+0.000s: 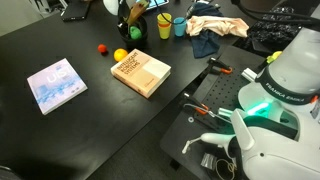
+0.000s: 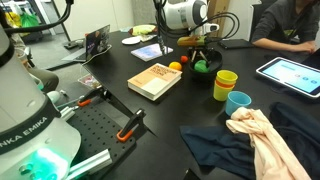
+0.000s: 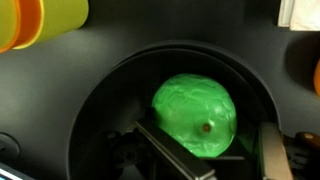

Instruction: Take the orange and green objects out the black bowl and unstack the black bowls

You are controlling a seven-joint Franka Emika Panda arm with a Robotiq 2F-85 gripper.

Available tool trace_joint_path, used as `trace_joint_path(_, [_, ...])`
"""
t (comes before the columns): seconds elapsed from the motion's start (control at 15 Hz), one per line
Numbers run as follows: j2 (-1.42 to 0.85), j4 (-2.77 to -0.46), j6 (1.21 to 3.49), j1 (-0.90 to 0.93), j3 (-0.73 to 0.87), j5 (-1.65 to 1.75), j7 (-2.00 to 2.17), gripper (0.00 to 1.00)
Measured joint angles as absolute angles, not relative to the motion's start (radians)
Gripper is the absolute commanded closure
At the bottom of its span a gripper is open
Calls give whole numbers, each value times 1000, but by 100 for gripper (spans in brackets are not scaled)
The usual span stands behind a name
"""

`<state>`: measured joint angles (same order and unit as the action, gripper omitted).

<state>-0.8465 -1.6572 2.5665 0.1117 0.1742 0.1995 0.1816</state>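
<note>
A green ball (image 3: pixel 195 112) lies in the black bowl (image 3: pixel 105 95). In the wrist view my gripper (image 3: pixel 215 150) grips the ball, with one finger on each side of it, low inside the bowl. In both exterior views the gripper (image 2: pixel 201 50) (image 1: pixel 131 17) reaches down onto the bowl (image 2: pixel 206 73) at the far end of the table, where the green ball (image 2: pixel 202 66) (image 1: pixel 136 31) shows. The orange object (image 2: pixel 176 66) (image 1: pixel 121 54) lies on the table next to the bowl. I cannot tell whether the bowl is a stack.
A small red object (image 1: pixel 101 47) lies near the orange one. A tan book (image 1: pixel 140 72) and a blue-white book (image 1: pixel 55 84) lie on the black table. A yellow cup (image 2: pixel 226 82), a blue cup (image 2: pixel 238 101) and cloths (image 2: pixel 262 135) stand close by.
</note>
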Motion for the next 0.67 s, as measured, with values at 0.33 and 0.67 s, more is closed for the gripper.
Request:
trace_joint_path(0.33, [-768,-1620,2466,159,148,211,156,47])
trace_joint_path(0.67, [-739,-1576,2404,180,35,209,110,47])
